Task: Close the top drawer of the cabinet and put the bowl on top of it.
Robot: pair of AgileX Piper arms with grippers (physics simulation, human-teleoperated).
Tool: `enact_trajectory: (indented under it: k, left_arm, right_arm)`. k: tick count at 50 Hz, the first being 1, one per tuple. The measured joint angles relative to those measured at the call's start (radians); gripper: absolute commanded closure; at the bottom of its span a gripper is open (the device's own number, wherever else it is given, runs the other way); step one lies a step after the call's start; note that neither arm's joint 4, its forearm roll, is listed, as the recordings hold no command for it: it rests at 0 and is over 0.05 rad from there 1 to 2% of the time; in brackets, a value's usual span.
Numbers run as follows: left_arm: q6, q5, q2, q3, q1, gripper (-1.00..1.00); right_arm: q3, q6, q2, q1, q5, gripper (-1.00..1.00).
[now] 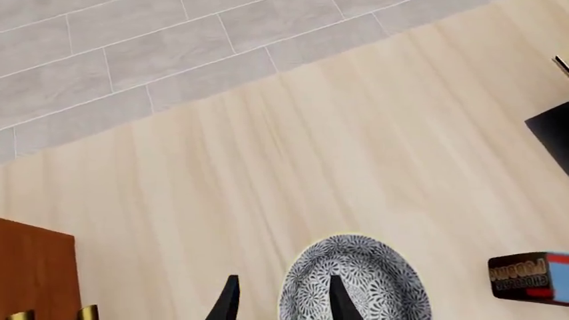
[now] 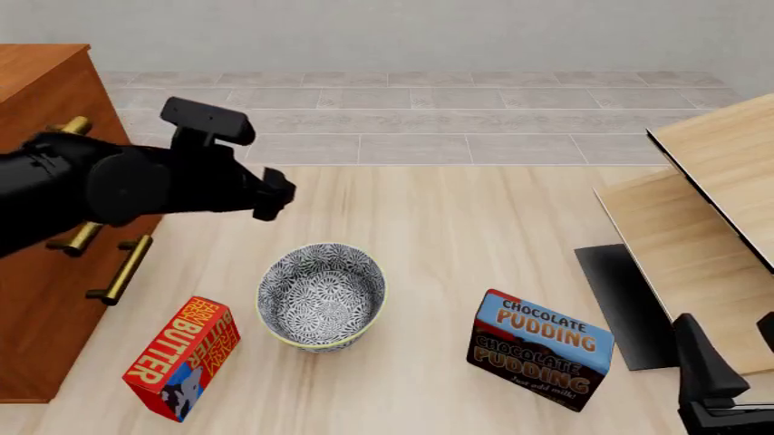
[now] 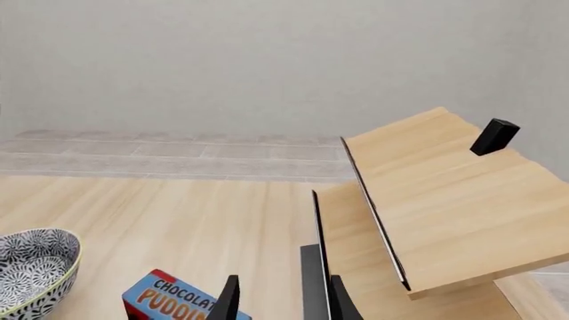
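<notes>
One round floral-patterned bowl (image 2: 321,294) beside reddish wooden cabinet (image 2: 36,100).

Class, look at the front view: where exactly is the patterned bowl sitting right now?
The bowl stands upright on the pale table, left of centre, between the butter box and the chocolate pudding box, below the left gripper.

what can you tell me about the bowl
The bowl is round and deep, with a dense grey-and-white floral pattern inside and out and a pale yellowish rim. It stands upright and empty on the light wood table, between the butter box and the pudding box, touching neither. The left gripper is above it.
</notes>
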Motion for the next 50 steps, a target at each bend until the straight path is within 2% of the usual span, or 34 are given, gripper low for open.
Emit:
enact_trajectory:
  k: [50]
  left_arm:
    - [-0.067, -0.191, 0.184, 0.12, -0.001, -1.0]
  right_arm:
    - [0.0, 0.01, -0.012, -0.012, 0.002, -1.0]
